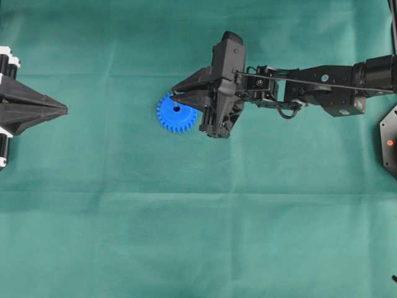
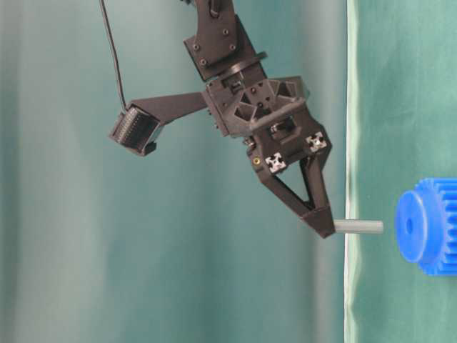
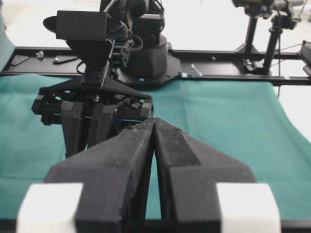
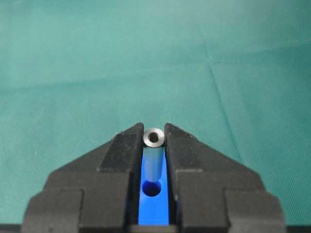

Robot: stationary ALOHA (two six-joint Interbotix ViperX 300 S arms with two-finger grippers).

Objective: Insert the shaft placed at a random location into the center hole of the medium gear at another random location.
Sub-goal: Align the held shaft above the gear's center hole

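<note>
The right gripper's fingers (image 4: 121,150) pinch the shaft (image 4: 154,137) by its upper end; it looks stiff, light and slippery, poised just above the center hole (image 4: 152,188) of the medium gear (image 1: 175,113). The left gripper's fingers (image 3: 131,160) sit closed on nothing.

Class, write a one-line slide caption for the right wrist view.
Right gripper shut on the shaft, held above the medium gear near its center hole, not yet inserted.

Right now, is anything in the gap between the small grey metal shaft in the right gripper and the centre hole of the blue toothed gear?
Nothing visible. The right gripper holds the small grey metal shaft pointing at the blue toothed gear; only open air lies before the gear's centre hole.
</note>
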